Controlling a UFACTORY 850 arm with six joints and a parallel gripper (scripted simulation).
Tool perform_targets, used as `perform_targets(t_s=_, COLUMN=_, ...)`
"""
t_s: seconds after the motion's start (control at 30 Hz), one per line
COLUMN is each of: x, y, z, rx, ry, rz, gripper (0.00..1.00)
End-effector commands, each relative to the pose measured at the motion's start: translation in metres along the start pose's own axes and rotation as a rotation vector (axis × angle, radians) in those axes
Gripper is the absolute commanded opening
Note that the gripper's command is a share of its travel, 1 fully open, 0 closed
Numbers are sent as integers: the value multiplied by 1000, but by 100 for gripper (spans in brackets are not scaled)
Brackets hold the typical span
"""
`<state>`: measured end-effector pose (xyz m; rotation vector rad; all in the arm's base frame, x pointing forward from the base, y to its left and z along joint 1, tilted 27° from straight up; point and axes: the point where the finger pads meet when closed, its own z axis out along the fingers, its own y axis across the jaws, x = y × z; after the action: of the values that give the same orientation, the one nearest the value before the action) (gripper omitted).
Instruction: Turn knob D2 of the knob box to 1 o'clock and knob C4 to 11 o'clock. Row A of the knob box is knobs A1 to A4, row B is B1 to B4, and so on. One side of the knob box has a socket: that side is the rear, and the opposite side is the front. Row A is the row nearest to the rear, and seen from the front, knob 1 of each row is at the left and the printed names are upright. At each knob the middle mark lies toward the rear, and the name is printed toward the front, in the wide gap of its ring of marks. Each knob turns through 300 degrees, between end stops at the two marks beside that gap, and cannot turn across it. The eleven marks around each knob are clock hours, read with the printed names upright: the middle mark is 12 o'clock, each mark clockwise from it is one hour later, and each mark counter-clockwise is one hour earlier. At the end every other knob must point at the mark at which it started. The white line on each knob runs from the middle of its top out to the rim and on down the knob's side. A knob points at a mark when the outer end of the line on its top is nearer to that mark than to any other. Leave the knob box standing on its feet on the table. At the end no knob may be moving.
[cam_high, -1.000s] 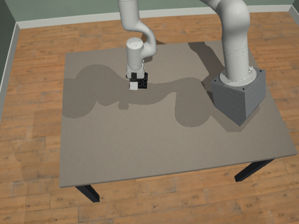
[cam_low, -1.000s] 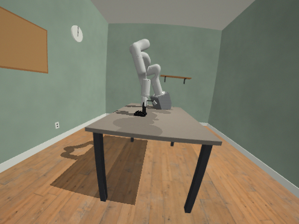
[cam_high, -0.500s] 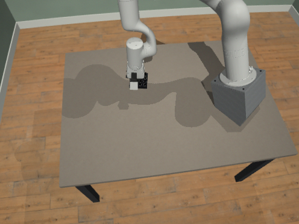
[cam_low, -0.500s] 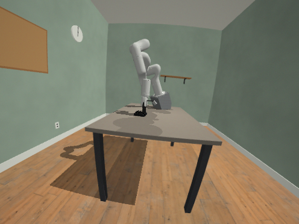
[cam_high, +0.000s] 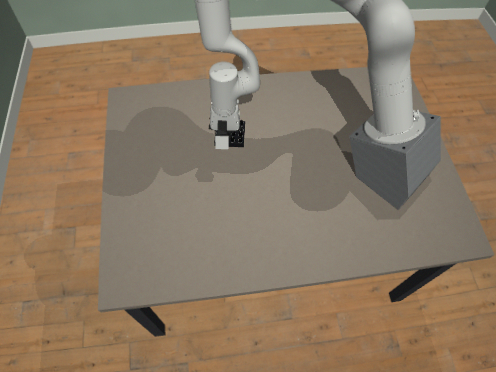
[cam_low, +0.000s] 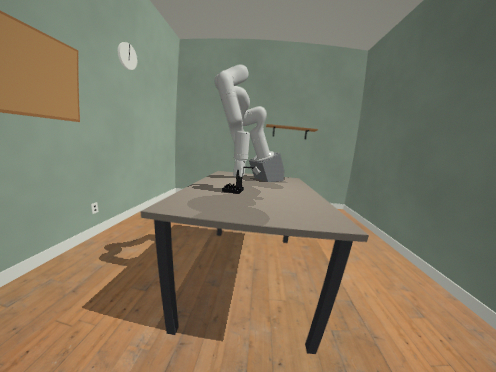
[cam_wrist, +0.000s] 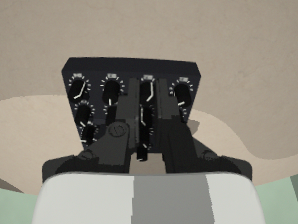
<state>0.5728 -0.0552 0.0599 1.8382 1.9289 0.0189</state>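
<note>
In the top view, the knob box (cam_high: 237, 135) (cam_low: 232, 189) (cam_wrist: 103, 122) rests on the bench (cam_high: 260, 220) (cam_low: 260, 207) (cam_wrist: 240, 45), toward 11 o'clock from the middle of the bench top. The arm (cam_high: 223, 92) (cam_low: 242, 145) comes down over it from 12 o'clock, and its wrist end hides much of the box. The grey pedestal (cam_high: 425, 160) (cam_low: 272, 171) stands well apart from the box, out toward 2 o'clock from the bench's middle. In the exterior view, the box sits low on the bench, with the black jaws (cam_low: 239, 187) upright at its 3 o'clock side as seen there; the pedestal lies beyond, toward 2 o'clock from the box. A wall clock (cam_low: 128, 56) hangs high toward 10 o'clock. In the wrist view, the box's front row runs along the 12 o'clock side of the panel. The jaws are drawn nearly together, gripping knob D2 (cam_wrist: 148, 91), with one finger at its 9 o'clock side and the other at its 3 o'clock side. Knob D1 (cam_wrist: 182, 96) lies toward 3 o'clock from D2, while knob D3 (cam_wrist: 111, 91) and knob D4 (cam_wrist: 78, 90) lie toward 9 o'clock. Between the fingers, toward 6 o'clock from D2, more knobs of its column show. Knob C4 (cam_wrist: 83, 115) is outside the jaws, just toward 6 o'clock from D4.

Arm (cam_high: 223, 90) (cam_low: 242, 145), gripper (cam_high: 222, 126) (cam_low: 239, 185) (cam_wrist: 147, 93), knob box (cam_high: 240, 136) (cam_low: 230, 189) (cam_wrist: 130, 66): no visible shift toward any clock hour, top or exterior, versus both earlier moments. Knob turns too small to tell there.
</note>
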Motion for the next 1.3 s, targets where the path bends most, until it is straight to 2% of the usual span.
perform_targets(t_s=0.0, x=0, y=1, z=0, rx=-1, ry=0, rz=2, gripper=8)
perform_targets(t_s=0.77, x=0, y=1, z=0, rx=-1, ry=0, rz=119, gripper=8)
perform_targets(t_s=1.27, x=0, y=1, z=0, rx=-1, ry=0, rz=384, gripper=8)
